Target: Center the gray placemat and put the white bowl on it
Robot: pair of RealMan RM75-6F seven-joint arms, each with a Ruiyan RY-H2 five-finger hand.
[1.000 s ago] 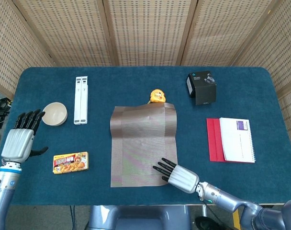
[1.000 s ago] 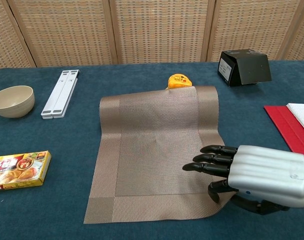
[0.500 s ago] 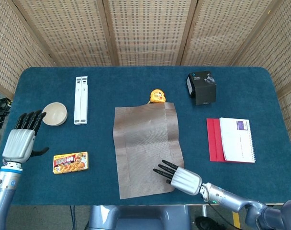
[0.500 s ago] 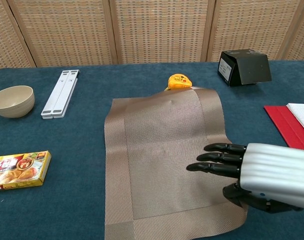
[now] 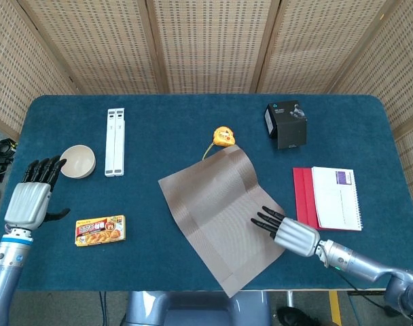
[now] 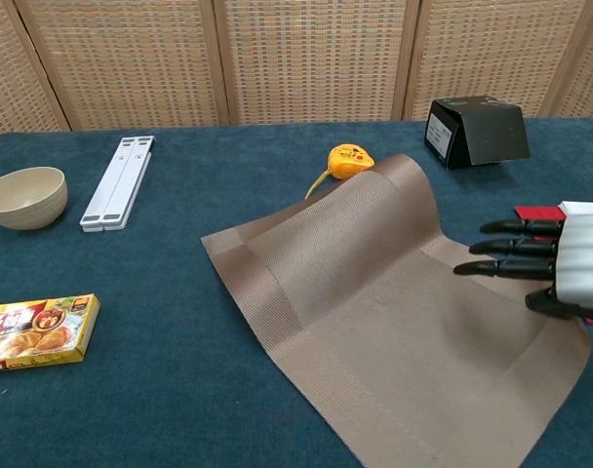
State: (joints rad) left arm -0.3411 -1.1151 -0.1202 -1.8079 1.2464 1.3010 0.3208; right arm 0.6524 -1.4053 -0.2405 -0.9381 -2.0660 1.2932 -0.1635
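Observation:
The gray placemat (image 5: 217,207) (image 6: 375,292) lies skewed on the blue table, one corner reaching the front edge. My right hand (image 5: 288,232) (image 6: 560,265) is at the mat's right edge; its straight fingers lie over the mat, and its thumb sits at the edge, holding it. The white bowl (image 5: 78,161) (image 6: 23,196) stands upright at the far left. My left hand (image 5: 31,197) hovers just in front of the bowl, fingers spread and holding nothing; the chest view does not show it.
A yellow tape measure (image 5: 223,136) (image 6: 347,159) sits just behind the mat. A white folding stand (image 5: 114,141), a black box (image 5: 286,124), a red folder under a white notebook (image 5: 335,198), and a yellow food box (image 5: 100,230) lie around.
My right hand moved right, dragging the mat with it; the mat turned from square to diagonal and came off the tape measure. The left hand barely shifted.

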